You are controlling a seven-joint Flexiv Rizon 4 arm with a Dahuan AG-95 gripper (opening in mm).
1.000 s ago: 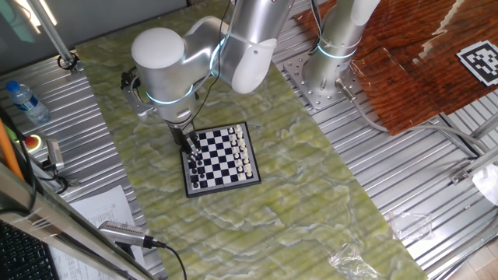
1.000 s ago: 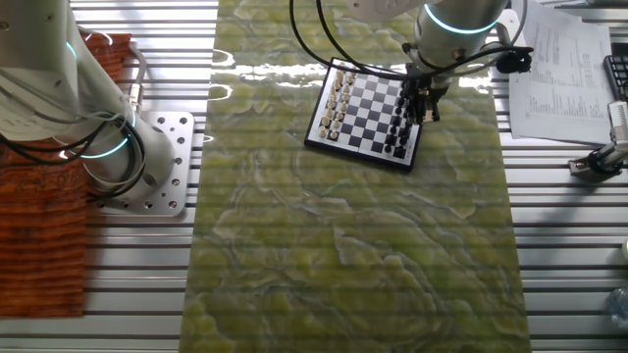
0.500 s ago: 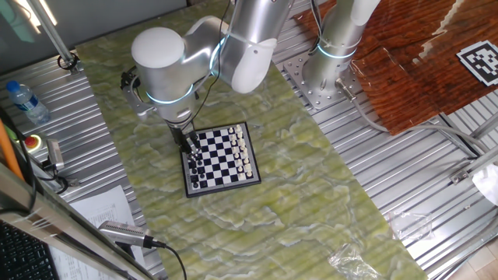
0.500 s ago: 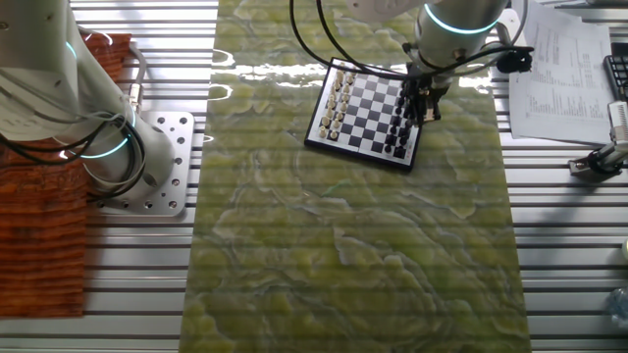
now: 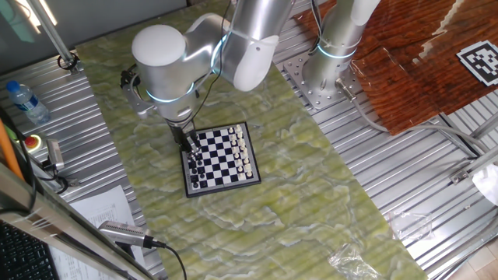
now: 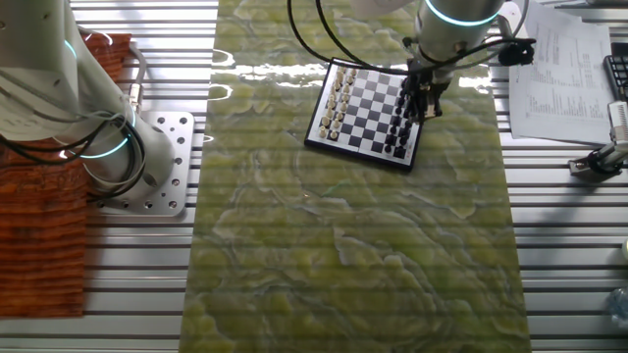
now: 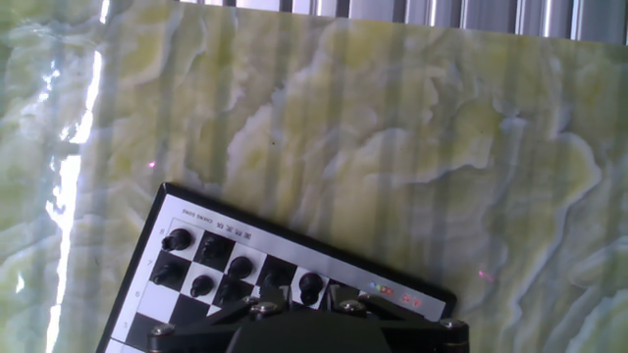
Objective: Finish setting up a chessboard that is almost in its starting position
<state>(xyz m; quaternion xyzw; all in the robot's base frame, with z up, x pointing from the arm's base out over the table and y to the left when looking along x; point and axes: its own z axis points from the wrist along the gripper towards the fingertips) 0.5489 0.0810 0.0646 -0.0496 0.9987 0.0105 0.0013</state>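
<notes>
The chessboard (image 5: pixel 226 157) lies on the green marbled mat, a small checked board with a dark frame. Black pieces (image 5: pixel 198 171) line its left edge and white pieces (image 5: pixel 243 152) its right edge. In the other fixed view the board (image 6: pixel 365 100) has white pieces on the left and black pieces (image 6: pixel 398 129) on the right. My gripper (image 5: pixel 189 145) hangs low over the black side, also in the other fixed view (image 6: pixel 418 98). In the hand view the board's corner (image 7: pixel 294 247) with several black pieces shows just ahead of the gripper (image 7: pixel 294 306). The fingertips are hidden.
A second arm's base (image 5: pixel 331 66) stands at the back beside a brown cloth (image 5: pixel 412 62). A water bottle (image 5: pixel 23 99), a red button (image 5: pixel 33 142) and papers (image 5: pixel 101 210) lie to the left. A plastic bag (image 5: pixel 350 257) lies at the front right.
The arm has shifted very slightly over the black side of the board, perhaps a little upward. The pieces look unmoved.
</notes>
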